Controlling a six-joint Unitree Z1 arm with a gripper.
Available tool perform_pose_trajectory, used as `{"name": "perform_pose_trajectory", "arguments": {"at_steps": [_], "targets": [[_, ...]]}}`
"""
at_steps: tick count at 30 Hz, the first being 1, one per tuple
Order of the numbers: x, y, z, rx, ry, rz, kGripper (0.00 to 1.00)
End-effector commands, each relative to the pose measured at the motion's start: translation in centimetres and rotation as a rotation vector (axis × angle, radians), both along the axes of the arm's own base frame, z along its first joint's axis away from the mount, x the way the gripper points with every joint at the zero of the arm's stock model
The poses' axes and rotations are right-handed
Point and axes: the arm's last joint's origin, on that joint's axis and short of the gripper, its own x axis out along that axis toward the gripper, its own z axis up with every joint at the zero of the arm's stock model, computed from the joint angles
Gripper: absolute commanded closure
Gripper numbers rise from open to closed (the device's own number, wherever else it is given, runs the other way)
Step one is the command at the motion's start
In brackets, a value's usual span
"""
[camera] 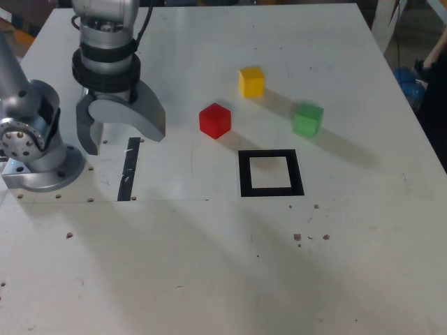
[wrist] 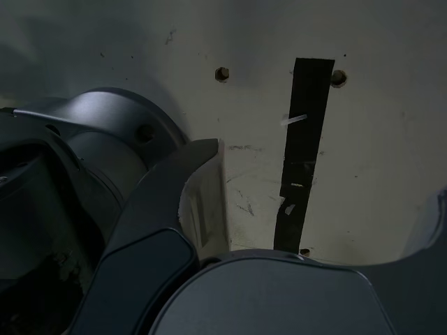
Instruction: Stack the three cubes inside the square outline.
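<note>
A single Unitree arm hangs its gripper (camera: 119, 136) near the white table's (camera: 209, 279) edge at the exterior view's left, jaws spread wide and empty, above a straight strip of black tape (camera: 129, 169). The wrist view shows only that black strip (wrist: 302, 153), bare tabletop, three small holes and the arm's own base and gripper; none of the blocks appears there.

Count the pieces: three cubes, one of each colour, all lying loose on the table and none stacked. The red cube (camera: 214, 120) sits nearest the arm, roughly mid-table. The yellow cube (camera: 251, 82) lies just beyond it toward the far edge, and the green cube (camera: 307, 119) rests further toward the edge at the exterior view's right. There is one square outline (camera: 271, 173), a black tape frame with a white centre, on the near side of the cubes and still bare. One black strip makes up the rest, plus scattered specks and screw holes on the surface.

Judged from here, no part of the stacking has begun. The risks look plain enough: the cubes are narrower than the jaws, so an off-centre close could nudge or twist a block instead of gripping it. The red and yellow blocks are near one another, and a wide approach to one may knock the other. The frame is only a little wider than a cube, so a skewed first placement would leave the tower leaning or overhanging the tape.
</note>
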Motion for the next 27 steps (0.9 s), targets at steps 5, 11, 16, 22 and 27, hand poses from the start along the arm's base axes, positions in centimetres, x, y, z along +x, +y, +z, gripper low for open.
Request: {"name": "perform_pose_trajectory", "arguments": {"at_steps": [5, 11, 16, 22, 27], "targets": [[0.1, 0.0, 0.1, -0.001, 0.003, -0.005, 0.01], [1.9, 0.7, 1.9, 0.018, -0.049, -0.030, 0.01], [5.5, 1.7, 4.7, 0.066, -0.112, -0.105, 0.01], [8.4, 3.7, 5.2, 0.082, -0.064, -0.199, 0.01], [10.1, 6.0, 3.4, 0.072, 0.004, -0.241, 0.01]]}}
